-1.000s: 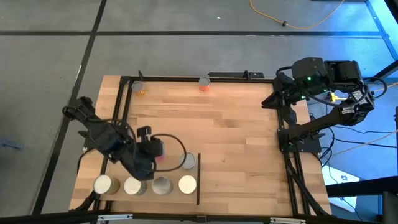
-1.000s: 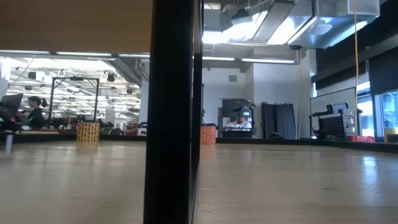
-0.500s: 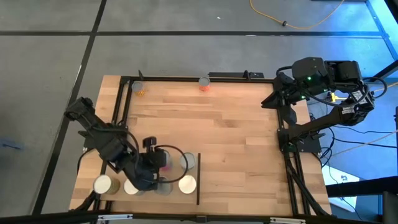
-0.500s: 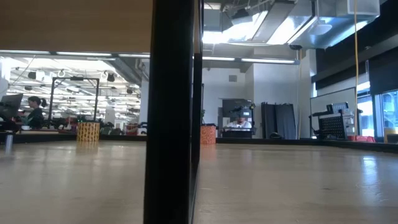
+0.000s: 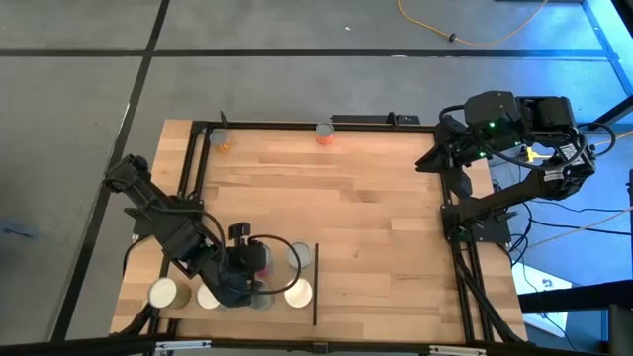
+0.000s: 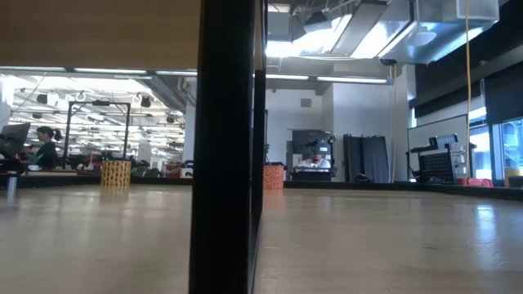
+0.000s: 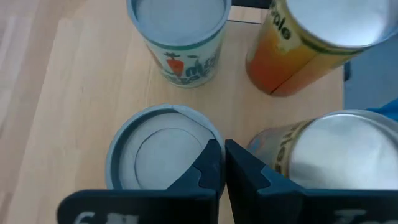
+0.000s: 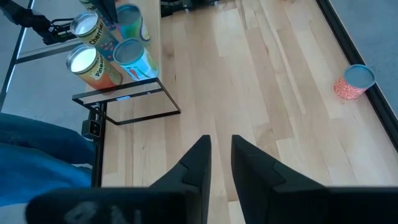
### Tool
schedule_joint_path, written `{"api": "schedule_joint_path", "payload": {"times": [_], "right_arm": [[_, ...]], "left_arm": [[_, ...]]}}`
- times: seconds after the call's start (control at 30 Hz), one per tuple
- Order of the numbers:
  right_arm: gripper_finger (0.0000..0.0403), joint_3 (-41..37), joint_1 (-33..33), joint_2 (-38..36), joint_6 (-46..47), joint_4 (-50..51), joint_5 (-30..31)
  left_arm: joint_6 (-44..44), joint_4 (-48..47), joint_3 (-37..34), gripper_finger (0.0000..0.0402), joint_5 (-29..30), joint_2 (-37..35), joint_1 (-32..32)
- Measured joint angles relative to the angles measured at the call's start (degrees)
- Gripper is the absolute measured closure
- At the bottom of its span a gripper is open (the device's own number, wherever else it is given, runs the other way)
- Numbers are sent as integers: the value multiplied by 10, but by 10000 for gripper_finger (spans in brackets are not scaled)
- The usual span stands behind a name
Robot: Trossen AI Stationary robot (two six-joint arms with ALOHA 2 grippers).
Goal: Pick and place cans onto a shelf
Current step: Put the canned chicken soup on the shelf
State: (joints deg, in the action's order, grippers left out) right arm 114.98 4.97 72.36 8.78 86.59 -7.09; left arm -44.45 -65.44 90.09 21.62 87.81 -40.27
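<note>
Several cans stand on the shelf (image 7: 81,93), at the table's near left beside its black bar (image 5: 316,287). My left gripper (image 7: 224,165) comes down among them, shut on a pink-labelled can with a grey top (image 5: 262,259) (image 7: 158,155). Around that can are a carrot-label can (image 7: 180,37), an orange can (image 7: 311,43) and a silver-topped can (image 7: 336,162). My right gripper (image 8: 221,149) hangs open over the table's far right (image 5: 442,150), holding nothing. My left gripper holds the pink-labelled can by the rim of its grey top (image 7: 214,140), on the side facing the silver-topped can. One finger (image 7: 208,165) lies over the top inside the rim, the other (image 7: 245,171) outside. The fingers slant down from the table's left. The can is upright; its base is hidden.
One can (image 5: 324,132) stands at the table's far edge and another (image 5: 220,140) at the far left corner. A black frame runs along the table's edges (image 5: 297,125). The wide middle of the tabletop (image 5: 346,208) is bare wood. A black post (image 6: 225,147) fills the low view's middle.
My left gripper has come down and toward the table's near edge with the pink-labelled can, bringing it in among the cans on the shelf. Over the last half second it has still moved slightly, down and toward the near edge.
</note>
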Motion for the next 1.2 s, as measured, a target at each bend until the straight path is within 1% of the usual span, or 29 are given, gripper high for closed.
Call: {"api": "schedule_joint_path", "payload": {"times": [0.13,0.53,0.87,1.1,1.2], "right_arm": [[338,0,0,0,1,0,0],[338,0,0,0,2,-4,0],[338,0,0,0,2,-32,0],[338,0,0,0,2,-31,0],[338,0,0,0,2,-31,0]], "left_arm": [[0,2,-11,387,3,0,0],[0,1,-12,384,-1,-1,0],[11,-2,-12,383,-3,-2,0],[15,-5,-12,396,-3,-2,0],[15,-5,-12,393,-3,-2,0]]}}
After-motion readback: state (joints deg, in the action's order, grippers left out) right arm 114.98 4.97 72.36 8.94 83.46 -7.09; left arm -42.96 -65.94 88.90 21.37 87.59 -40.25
